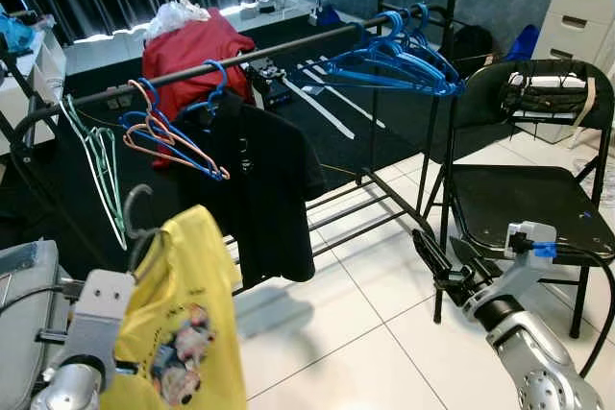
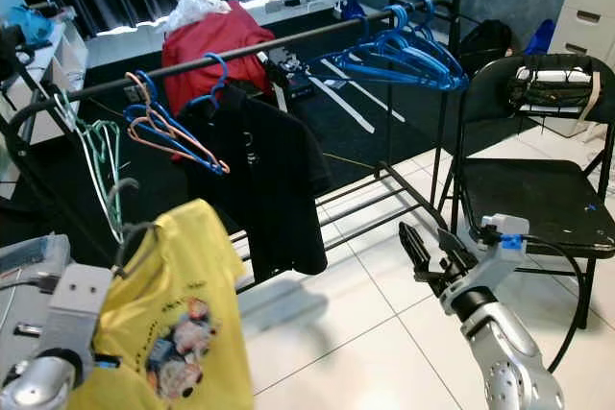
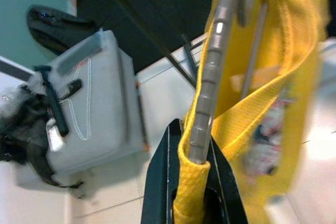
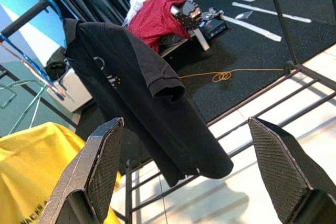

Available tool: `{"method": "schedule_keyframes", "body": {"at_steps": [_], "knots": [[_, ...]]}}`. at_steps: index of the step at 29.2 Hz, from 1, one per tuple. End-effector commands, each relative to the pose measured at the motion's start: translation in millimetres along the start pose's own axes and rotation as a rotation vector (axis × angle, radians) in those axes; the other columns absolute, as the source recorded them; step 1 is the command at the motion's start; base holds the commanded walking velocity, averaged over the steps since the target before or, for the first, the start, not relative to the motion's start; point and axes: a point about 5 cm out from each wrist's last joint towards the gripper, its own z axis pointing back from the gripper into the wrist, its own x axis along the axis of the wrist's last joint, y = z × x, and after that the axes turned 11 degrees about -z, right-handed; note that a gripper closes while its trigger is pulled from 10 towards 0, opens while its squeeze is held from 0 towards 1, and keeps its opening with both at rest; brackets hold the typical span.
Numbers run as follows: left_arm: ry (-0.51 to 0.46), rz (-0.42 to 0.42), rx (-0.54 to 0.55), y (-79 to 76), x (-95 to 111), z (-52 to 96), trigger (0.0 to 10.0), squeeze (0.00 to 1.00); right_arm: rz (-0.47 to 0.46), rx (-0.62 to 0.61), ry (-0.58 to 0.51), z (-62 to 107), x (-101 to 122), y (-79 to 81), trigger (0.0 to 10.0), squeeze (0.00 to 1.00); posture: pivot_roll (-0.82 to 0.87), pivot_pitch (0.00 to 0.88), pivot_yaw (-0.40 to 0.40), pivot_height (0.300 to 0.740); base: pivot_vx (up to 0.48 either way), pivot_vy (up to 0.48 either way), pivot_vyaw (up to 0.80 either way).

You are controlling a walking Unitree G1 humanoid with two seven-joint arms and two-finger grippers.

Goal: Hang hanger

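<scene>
Currently our left gripper is clamped on the grey hanger carrying the yellow T-shirt, held low, well short of the black rail. Our right gripper hangs wide open, holding nothing. We judge two risks: the hook snagging the black polo shirt, or the shirt sliding off if the hanger tilts.

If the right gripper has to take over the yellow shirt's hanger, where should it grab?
Probably the grey hanger neck, just below its hook, coming from the robot's right with the open right gripper. The neck stands bare above the yellow shirt; the left gripper already clamps a shoulder.
</scene>
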Motion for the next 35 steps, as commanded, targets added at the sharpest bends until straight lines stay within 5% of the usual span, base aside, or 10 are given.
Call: {"method": "schedule_keyframes", "body": {"at_steps": [1, 3, 9, 11, 22, 31, 35], "knots": [[0.010, 0.103, 0.027, 0.5, 7.4, -1.0, 10.0, 0.00, -0.019, 0.011, 0.010, -4.0, -4.9, 4.1, 10.0, 0.00, -0.06, 0.038, 0.108, 0.740, 0.000, 0.000, 0.00], [0.010, 0.103, 0.027, 0.5, 7.4, -1.0, 10.0, 0.00, -0.019, 0.011, 0.010, -4.0, -4.9, 4.1, 10.0, 0.00, -0.06, 0.038, 0.108, 0.740, 0.000, 0.000, 0.00], [0.006, 0.465, -0.075, -38.9, 52.8, -0.1, 10.0, 0.00, -0.012, 0.016, 0.017, -6.8, -7.4, 6.0, 10.0, 0.00, -0.09, 0.019, 0.118, 0.740, 0.000, 0.000, 0.00], [-0.012, 0.508, -0.103, -46.0, 69.7, -1.4, 10.0, 0.00, -0.010, 0.004, 0.012, -4.9, -6.8, 4.1, 10.0, 0.00, -0.09, 0.019, 0.123, 0.740, 0.000, 0.000, 0.00], [-0.061, 0.499, -0.144, -73.0, 109.6, -13.0, 10.0, 0.00, -0.006, -0.014, 0.003, -8.4, -6.8, 3.7, 10.0, 0.00, -0.10, 0.012, 0.120, 0.740, 0.000, 0.000, 0.00], [-0.042, 0.483, -0.064, -65.5, 119.1, -31.0, 10.0, 0.00, -0.003, -0.016, 0.007, -10.7, -7.3, 4.7, 10.0, 0.00, -0.12, 0.019, 0.121, 0.740, 0.000, 0.000, 0.00], [-0.162, 0.379, -0.048, -50.7, 129.5, -41.3, 10.0, 0.00, 0.015, -0.023, 0.012, -9.7, -8.6, 4.7, 10.0, 0.00, -0.13, 0.021, 0.133, 0.740, 0.000, 0.000, 0.00]]}}
